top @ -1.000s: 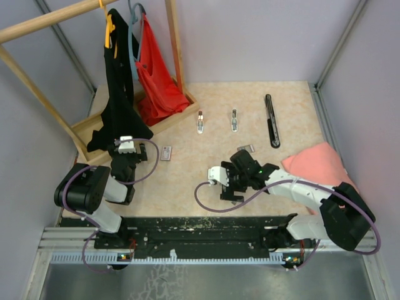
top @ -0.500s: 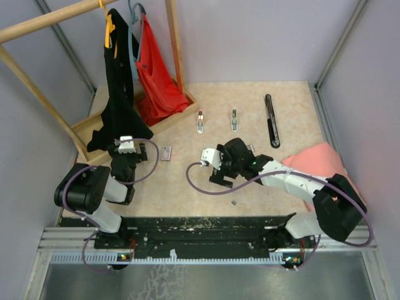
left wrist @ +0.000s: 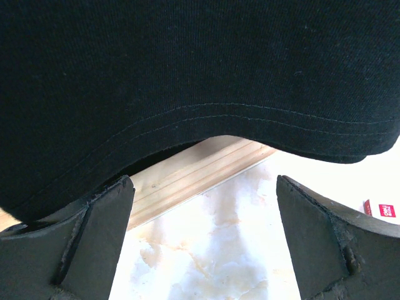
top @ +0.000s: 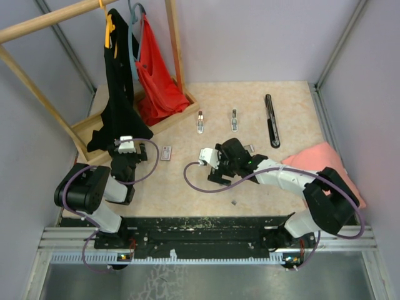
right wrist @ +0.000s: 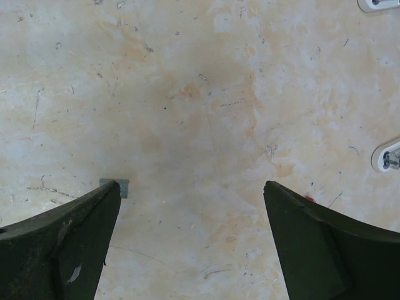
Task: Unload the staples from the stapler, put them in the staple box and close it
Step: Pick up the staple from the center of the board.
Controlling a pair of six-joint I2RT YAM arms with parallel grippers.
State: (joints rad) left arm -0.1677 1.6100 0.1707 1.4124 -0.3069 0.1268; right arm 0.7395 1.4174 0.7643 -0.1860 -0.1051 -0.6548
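The stapler lies opened out flat at the back of the table: a long black bar. Two short silver things lie apart from it. A tiny grey staple fragment lies near the front edge. My right gripper is open and empty over bare table. A small grey staple strip lies just beside its left finger, not between the jaws. My left gripper is open and empty, low by the rack base, under the black garment.
A small flat box with a reddish label lies right of the left gripper and shows at the edge of the left wrist view. A wooden rack holds a red garment. A pink cloth lies at the right.
My right gripper has moved left and away from the front edge, staying open. The tiny staple fragment now shows on the table where it was. The left arm has not moved.
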